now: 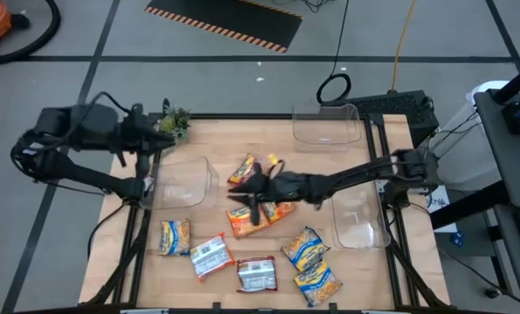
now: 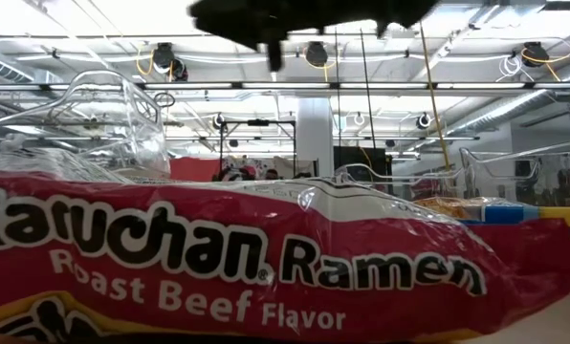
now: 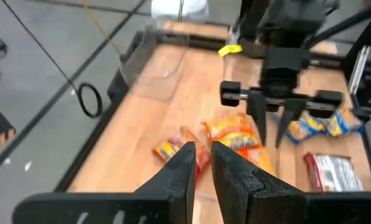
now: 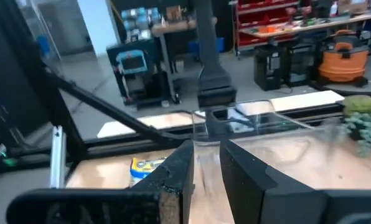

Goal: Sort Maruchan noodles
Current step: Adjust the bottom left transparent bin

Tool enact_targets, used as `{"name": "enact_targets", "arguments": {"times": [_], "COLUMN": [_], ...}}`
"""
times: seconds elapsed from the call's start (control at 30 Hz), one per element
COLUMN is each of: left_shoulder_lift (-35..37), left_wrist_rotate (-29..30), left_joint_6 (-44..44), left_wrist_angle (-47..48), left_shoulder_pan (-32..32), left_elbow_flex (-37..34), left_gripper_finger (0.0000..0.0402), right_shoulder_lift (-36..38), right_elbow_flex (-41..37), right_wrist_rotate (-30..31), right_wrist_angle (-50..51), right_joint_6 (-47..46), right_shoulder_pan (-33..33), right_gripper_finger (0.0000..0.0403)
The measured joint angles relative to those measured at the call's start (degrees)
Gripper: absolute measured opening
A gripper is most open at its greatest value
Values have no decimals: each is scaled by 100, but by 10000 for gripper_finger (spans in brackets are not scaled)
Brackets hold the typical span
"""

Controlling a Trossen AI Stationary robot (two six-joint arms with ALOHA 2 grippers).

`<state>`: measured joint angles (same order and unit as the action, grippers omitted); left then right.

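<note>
Red Maruchan Ramen packet (image 2: pixel 266 263), label "Roast Beef Flavor", beside clear bin (image 2: pixel 113 119). Right gripper (image 1: pixel 253 194) above it, fingers narrowly parted, empty; left gripper (image 3: pixel 201 163) likewise.

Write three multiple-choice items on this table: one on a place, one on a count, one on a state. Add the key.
1. Where is the right gripper?
A. Inside a bin
B. Above the orange-red packets in the middle of the table
C. Off the table

2. How many clear bins stand on the table?
A. One
B. Five
C. Three

3. What does the right gripper hold?
A. Nothing
B. A yellow packet
C. A bin

Key:
1 B, the high view shows it over the orange-red packets.
2 C, there is one bin at the far edge, one on the left and one on the right.
3 A, the left wrist view shows its fingers apart with nothing between them.

The left gripper is moving at the table's left edge.
</note>
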<state>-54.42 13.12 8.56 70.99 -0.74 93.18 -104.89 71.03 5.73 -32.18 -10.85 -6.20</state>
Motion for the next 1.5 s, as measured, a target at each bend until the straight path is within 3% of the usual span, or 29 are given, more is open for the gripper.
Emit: {"name": "enact_targets", "arguments": {"times": [0.2, 0.4, 0.67, 0.93, 1.17, 1.5], "left_shoulder_lift": [567, 1165, 1366, 1533, 1683, 1791], "left_wrist_rotate": [451, 809, 1101, 1707, 2129, 2676], "left_joint_6": [630, 1405, 1632, 2356, 2922, 3477], "left_wrist_angle": [-76, -204, -515, -535, -834, -1206], "left_shoulder_pan": [-426, -848, -1279, -1674, -2031, -2581], "left_elbow_flex": [-873, -1820, -2685, -3431, -4113, -4835], "left_gripper_finger": [58, 58, 58, 58, 58, 58], "right_shoulder_lift": [-677, -1014, -1266, -1609, -1623, -1623], "right_elbow_flex": [1181, 1738, 1763, 1761, 1763, 1763], "right_wrist_rotate": [22, 19, 4, -593, -589, -584], "right_wrist_angle": [863, 997, 1369, 539, 111, 890], "right_joint_6": [217, 260, 275, -50, 16, 0], "right_shoulder_pan": [72, 280, 667, 875, 884, 914], "right_gripper_finger": [75, 75, 75, 75, 75, 75]}}
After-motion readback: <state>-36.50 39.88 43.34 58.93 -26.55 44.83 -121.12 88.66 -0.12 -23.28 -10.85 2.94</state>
